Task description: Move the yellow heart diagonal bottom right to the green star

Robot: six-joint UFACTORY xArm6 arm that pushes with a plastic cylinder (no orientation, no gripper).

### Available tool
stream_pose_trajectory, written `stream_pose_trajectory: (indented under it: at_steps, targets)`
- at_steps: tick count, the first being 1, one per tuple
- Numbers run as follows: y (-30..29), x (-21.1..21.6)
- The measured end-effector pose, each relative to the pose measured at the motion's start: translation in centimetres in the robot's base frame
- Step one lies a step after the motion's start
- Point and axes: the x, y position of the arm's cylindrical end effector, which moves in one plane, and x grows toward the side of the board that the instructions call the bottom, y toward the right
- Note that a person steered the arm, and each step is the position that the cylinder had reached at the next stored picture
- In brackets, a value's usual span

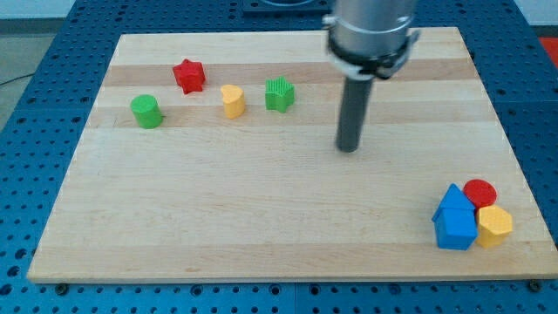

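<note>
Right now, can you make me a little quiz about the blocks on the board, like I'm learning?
1. True or false: my tip is touching the yellow heart.
2. Which block lies just to the view's right of the yellow heart? A) red star B) green star C) green cylinder
3. Fill in: the huddle at the view's bottom right holds two blue blocks, a red cylinder and a ______ block.

Key:
1. False; my tip stands apart, to the view's right of the green star.
2. B
3. yellow
</note>
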Motion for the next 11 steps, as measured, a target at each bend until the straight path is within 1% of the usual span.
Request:
stream_pose_trajectory:
  at_steps: [1,2,3,4,5,7,8,10,11]
  targets:
    - [-10.3,0.8]
    - [-19.8,-2.4]
    - [-21.7,-7.7]
    - [-20.6,-11.3]
    - [-19.1,-12.3]
    - [-17.9,-12.3]
    - [-15.9,-11.9]
    - [-8.8,-5.3]
    - [-3.6,-2.1]
